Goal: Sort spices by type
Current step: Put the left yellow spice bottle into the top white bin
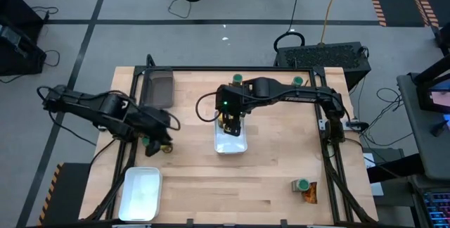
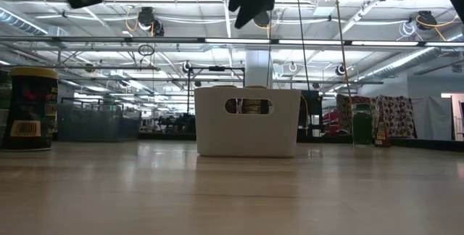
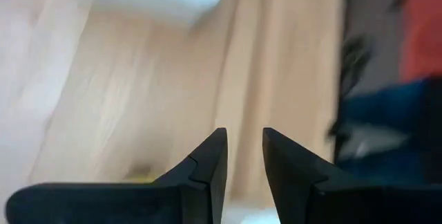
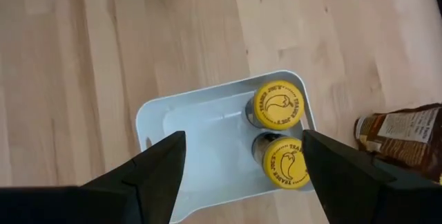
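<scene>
**Low view, left foreground.** A yellow-lidded jar (image 2: 29,108) stands upright on the wooden table (image 2: 232,191), closest to the lens. Behind it, at the centre, is a white tray (image 2: 217,130) with a handle slot in its wall.

**Centre.** The right gripper (image 4: 242,134) hangs above this tray (image 4: 148,124). Its fingers are spread wide and grip nothing. Two more yellow-lidded jars (image 4: 278,104) (image 4: 284,162) stand upright in the far end of the tray, side by side and touching or nearly so.

**Left.** The left gripper (image 3: 243,135) is over bare table at the left side. Its fingers (image 3: 207,162) are a narrow gap apart, with nothing visible between the tips. From above, a green-lidded jar (image 1: 149,143) is just beside this gripper.

**Remaining items.**
- Two green-lidded jars (image 1: 238,79) (image 1: 298,81) stand along the far edge.
- A fourth green-lidded jar (image 1: 301,184) is at the near right, just beside an orange-brown packet (image 1: 309,196).
- A second white tray (image 1: 143,191) lies at the near left.
- A dark bin (image 1: 158,87) sits at the far left.
</scene>
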Motion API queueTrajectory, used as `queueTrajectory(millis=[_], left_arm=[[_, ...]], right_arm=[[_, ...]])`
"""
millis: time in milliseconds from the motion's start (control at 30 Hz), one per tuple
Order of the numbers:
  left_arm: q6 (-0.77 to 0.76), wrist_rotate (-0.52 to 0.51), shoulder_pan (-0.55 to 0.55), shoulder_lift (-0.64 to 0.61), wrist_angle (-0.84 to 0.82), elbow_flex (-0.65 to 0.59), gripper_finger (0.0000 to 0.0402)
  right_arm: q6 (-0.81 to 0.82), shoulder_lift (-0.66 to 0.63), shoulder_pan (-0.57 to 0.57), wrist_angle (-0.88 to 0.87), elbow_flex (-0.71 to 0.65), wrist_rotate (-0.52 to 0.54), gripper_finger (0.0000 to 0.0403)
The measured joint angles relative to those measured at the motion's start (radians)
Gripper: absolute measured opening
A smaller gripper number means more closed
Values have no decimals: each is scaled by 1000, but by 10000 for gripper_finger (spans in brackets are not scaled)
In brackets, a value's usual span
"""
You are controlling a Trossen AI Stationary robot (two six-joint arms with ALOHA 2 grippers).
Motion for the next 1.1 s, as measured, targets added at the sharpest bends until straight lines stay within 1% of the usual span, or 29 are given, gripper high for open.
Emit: queueTrajectory(millis=[67,133,233,333,433,567,667,833,1033,1100], left_arm=[[10,8,-14,18,-89,11,98],[56,43,-29,35,-154,4,98],[119,61,-45,59,-192,-5,98],[189,58,-49,79,-202,-5,99],[247,39,-49,95,-200,-5,110],[300,-8,-48,123,-211,-5,145],[341,-15,-48,145,-214,-5,180],[359,-39,-48,193,-235,-5,233],[394,-132,-48,242,-258,-6,285],[396,-149,-48,251,-256,-6,302]], right_arm=[[-2,0,1,0,4,0,272],[-5,0,0,-3,4,2,272],[-20,0,0,-5,4,5,272],[-27,0,0,-6,4,5,272],[-43,1,1,-15,4,5,272],[-70,1,1,-26,4,5,272],[-84,1,1,-26,4,5,272],[-103,1,0,-26,4,5,272],[-123,1,0,-26,4,4,272],[-125,1,0,-26,4,4,272]])
